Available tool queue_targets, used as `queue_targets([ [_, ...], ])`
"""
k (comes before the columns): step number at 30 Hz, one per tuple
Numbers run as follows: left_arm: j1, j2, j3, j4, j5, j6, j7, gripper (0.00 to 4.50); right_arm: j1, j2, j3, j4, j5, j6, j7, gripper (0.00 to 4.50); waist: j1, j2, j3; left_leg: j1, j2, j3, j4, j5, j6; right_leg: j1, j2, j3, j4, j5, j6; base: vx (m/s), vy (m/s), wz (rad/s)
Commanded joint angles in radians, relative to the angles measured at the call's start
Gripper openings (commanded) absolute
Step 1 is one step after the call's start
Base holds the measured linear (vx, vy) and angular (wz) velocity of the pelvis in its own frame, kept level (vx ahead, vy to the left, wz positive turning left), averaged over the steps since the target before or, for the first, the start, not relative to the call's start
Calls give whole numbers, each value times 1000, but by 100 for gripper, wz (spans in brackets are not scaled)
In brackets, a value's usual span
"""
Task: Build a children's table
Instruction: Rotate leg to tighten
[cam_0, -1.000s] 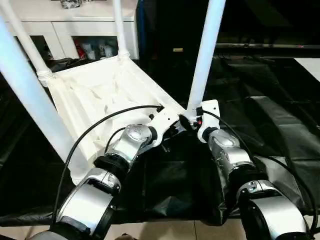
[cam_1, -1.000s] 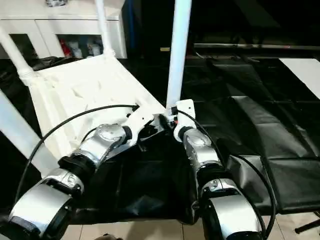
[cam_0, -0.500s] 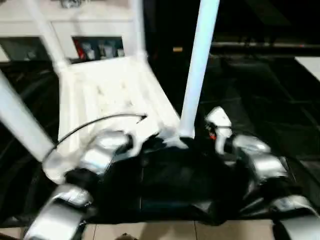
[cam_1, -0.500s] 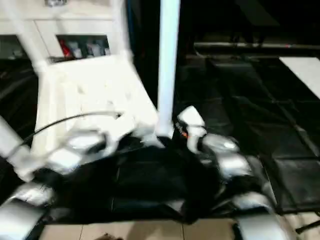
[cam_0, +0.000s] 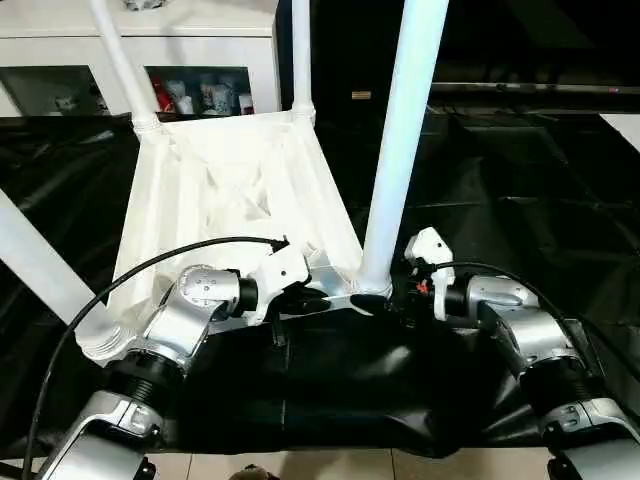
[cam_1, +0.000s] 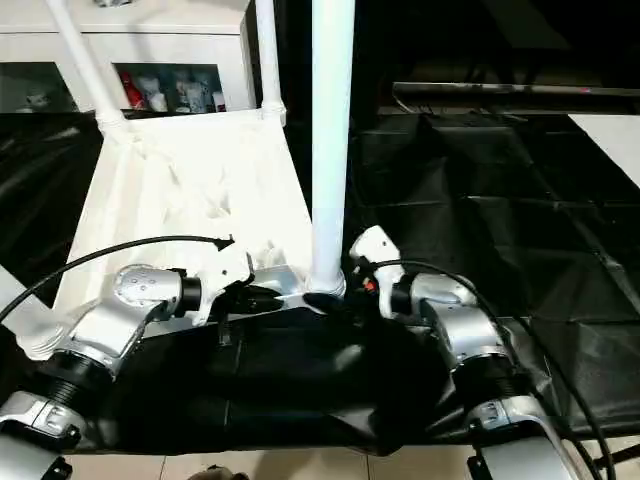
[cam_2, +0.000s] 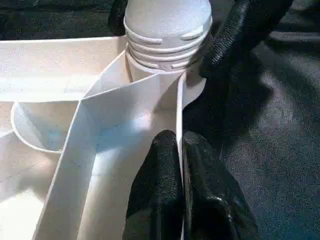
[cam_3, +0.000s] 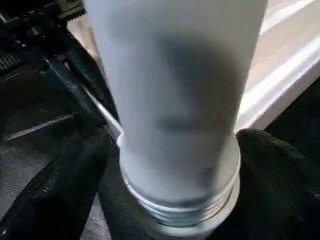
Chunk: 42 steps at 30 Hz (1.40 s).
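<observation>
Tabletop (cam_0: 230, 190) rim in left gripper (cam_2: 180, 150)

Both silver forearms angle inward; the left tool (cam_2: 181, 185) is pinched closed, the right tool (cam_3: 175, 175) spread wide.

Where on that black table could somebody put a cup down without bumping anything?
The black cloth to the right of the upturned tabletop lies bare, back to the far edge. It is crowded at the near corner, where the left gripper pinches the rim and the right gripper straddles the leg.
</observation>
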<state>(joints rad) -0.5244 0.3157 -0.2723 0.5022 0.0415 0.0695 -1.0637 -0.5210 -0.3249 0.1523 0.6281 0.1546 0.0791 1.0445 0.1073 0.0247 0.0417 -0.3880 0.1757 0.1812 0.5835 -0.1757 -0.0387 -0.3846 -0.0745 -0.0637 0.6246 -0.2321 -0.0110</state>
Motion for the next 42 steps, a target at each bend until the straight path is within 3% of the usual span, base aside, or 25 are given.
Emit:
queue_targets([
  [1, 14, -19, 4, 0, -26, 8, 10, 0, 0, 0, 1, -25, 8, 6, 10, 439, 4, -21, -56, 16, 65, -19, -60, -112, 106, 41, -85, 47, -67, -17, -248, 0, 0, 0],
  [2, 16, -18, 2, -6, -24, 11, 10, 0, 1, 3, -1, -23, 12, 12, 13, 414, 4, -21, -56, 17, 65, -19, -60, -112, 103, 41, -86, 48, -67, -19, -246, 0, 0, 0],
  [4, 17, -16, 2, -11, -24, 15, 11, 0, 2, 6, -2, -20, 12, 13, 13, 414, 4, -20, -57, 17, 64, -19, -59, -108, 103, 41, -85, 48, -66, -13, -247, 0, 0, 0],
  [16, 21, -11, -3, -14, -18, 20, 13, 0, 3, 24, -13, 6, 14, -14, 1, 310, 5, -23, -58, 16, 62, -18, -55, -85, 114, 43, -84, 46, -61, 15, -252, 0, 0, 0],
  [24, 24, -14, -4, -13, -14, 18, 23, 0, 8, 38, -11, 30, -7, -32, -23, 285, 3, -22, -59, 15, 62, -18, -54, -82, 111, 43, -85, 47, -60, 14, -252, 0, 0, 0],
  [27, -6, -46, 10, 40, 4, 29, 100, 0, 6, 71, -41, 76, -12, -42, -122, 282, -2, -20, -57, 17, 62, -19, -56, -100, 103, 41, -86, 47, -64, -4, -254, 0, 0, 0],
  [29, -18, -56, 15, 60, 11, 32, 127, 0, 4, 83, -52, 86, -7, -38, -146, 282, -4, -19, -53, 21, 61, -18, -59, -135, 86, 39, -85, 48, -72, -57, -252, 0, 0, 0],
  [32, -95, -119, 44, 176, 34, 52, 282, 0, -17, 158, -97, 151, -11, -18, -339, 281, -8, -14, -53, 25, 60, -21, -64, -162, 54, 38, -86, 50, -77, -107, -243, 0, 0, 0],
  [33, -106, -129, 49, 193, 36, 56, 305, 0, -20, 166, -100, 158, -14, -19, -360, 281, -9, -17, -55, 27, 59, -20, -64, -165, 42, 39, -86, 50, -77, -110, -240, 0, 0, 0],
  [34, -141, -157, 65, 242, 38, 69, 371, 0, -42, 192, -113, 201, -28, -21, -465, 281, -9, -6, -54, 26, 59, -22, -64, -166, 34, 39, -88, 51, -79, -115, -238, 0, 0, 0],
  [35, -157, -170, 72, 264, 38, 75, 400, 0, -57, 206, -122, 229, -37, -23, -529, 281, -12, -12, -55, 25, 59, -23, -66, -173, 27, 40, -89, 50, -79, -116, -235, 0, 0, 0],
  [39, -222, -227, 87, 365, 51, 72, 518, 0, -136, 250, -154, 355, -56, -10, -734, 281, -18, -10, -55, 26, 55, -22, -67, -189, 14, 37, -87, 50, -84, -142, -231, 0, 0, 0],
  [40, -232, -236, 86, 382, 54, 68, 530, 0, -151, 256, -152, 373, -65, -8, -756, 281, -16, -13, -55, 24, 56, -23, -66, -185, 17, 42, -90, 50, -84, -136, -226, 0, 0, 0],
  [42, -248, -248, 84, 408, 59, 61, 544, 0, -168, 262, -145, 395, -85, -9, -779, 281, -12, -15, -59, 20, 55, -23, -63, -147, 34, 45, -90, 49, -78, -75, -228, 0, 0, 0],
])
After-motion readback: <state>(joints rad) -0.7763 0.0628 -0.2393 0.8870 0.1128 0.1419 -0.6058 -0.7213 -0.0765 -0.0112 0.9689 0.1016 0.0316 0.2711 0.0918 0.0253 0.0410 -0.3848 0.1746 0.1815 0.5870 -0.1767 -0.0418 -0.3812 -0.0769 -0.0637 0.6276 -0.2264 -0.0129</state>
